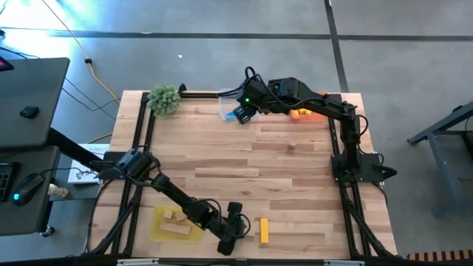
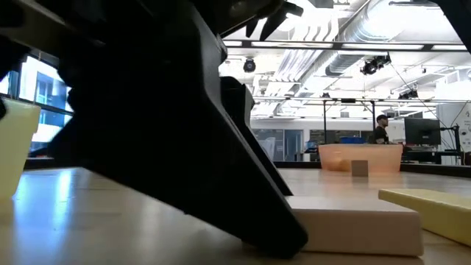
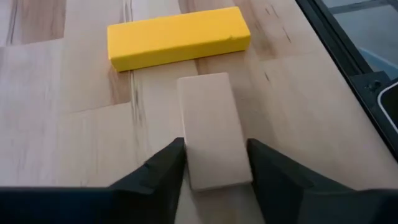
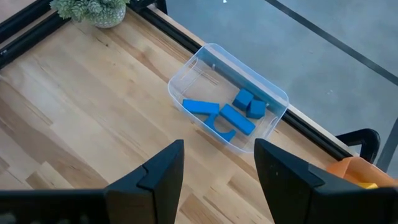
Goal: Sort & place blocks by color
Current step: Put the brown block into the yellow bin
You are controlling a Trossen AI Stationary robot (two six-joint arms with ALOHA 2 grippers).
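while left gripper [image 3: 214,165] straddles smooth plain wood bar [image 3: 211,127], jaws touching, right gripper [image 4: 217,165] open

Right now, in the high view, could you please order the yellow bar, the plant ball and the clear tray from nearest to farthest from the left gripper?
1. Yellow bar, just beside the left gripper.
2. Clear tray, far edge.
3. Plant ball, far corner.

Matt plain wood bar [image 3: 212,130], smooth painted yellow bar [image 3: 178,38], clear glossy plastic tray [image 4: 227,98], grained wooden table [image 1: 259,159]
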